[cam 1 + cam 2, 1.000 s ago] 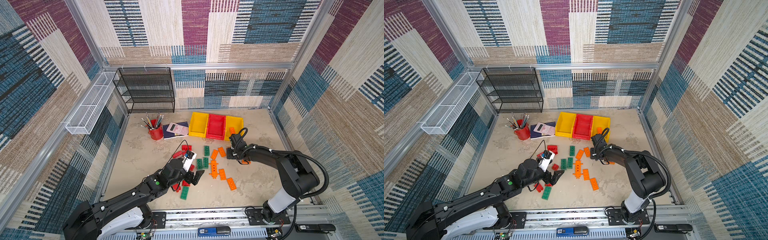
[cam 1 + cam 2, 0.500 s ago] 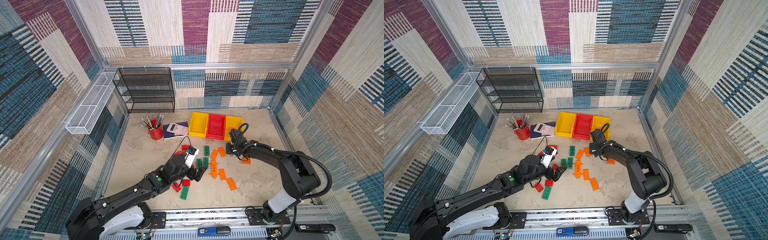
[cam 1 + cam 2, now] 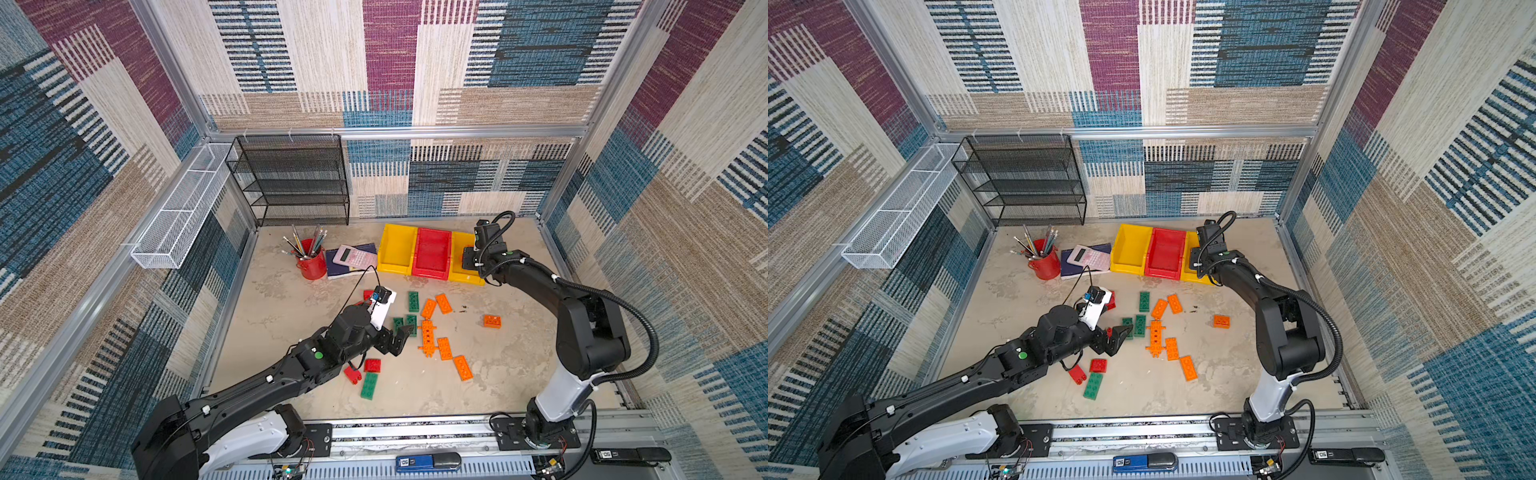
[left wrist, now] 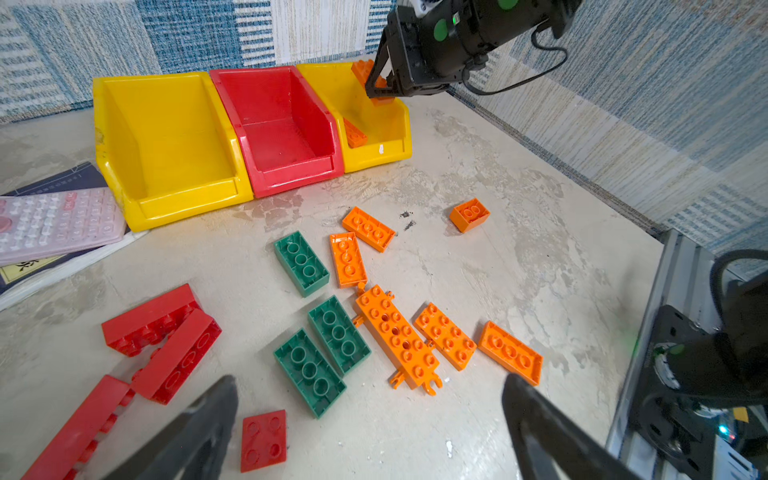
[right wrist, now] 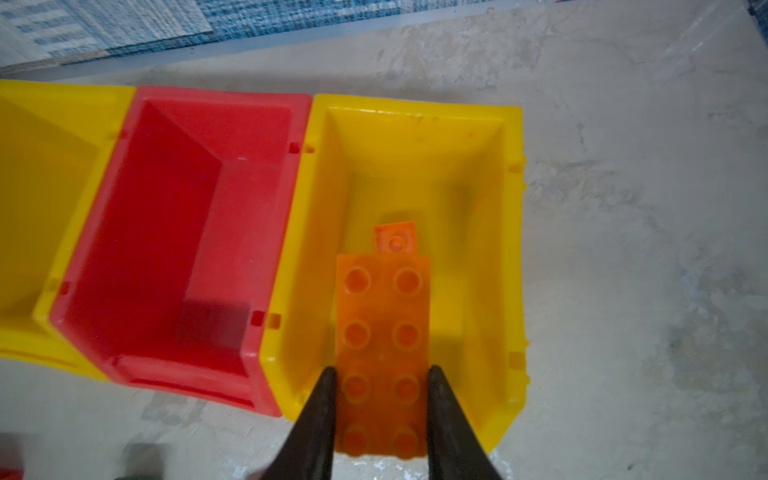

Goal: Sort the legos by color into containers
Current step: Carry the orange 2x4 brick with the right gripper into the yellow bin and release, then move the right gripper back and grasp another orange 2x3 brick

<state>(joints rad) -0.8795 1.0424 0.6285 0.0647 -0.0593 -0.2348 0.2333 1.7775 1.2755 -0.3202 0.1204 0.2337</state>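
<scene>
Comparing top views with a second before, you had carried the right gripper [image 3: 469, 262] from the table [image 3: 519, 374] to the far right yellow bin [image 3: 456, 249]. Left wrist: left gripper [image 4: 370, 380] spread wide above green bricks [image 4: 309, 370]. Right wrist: jaws pinched an orange brick [image 5: 382, 332] over that bin; release due.

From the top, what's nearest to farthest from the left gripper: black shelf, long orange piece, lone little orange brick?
1. long orange piece, just beside the left gripper.
2. lone little orange brick, farther off to the right.
3. black shelf, against the back wall.
</scene>
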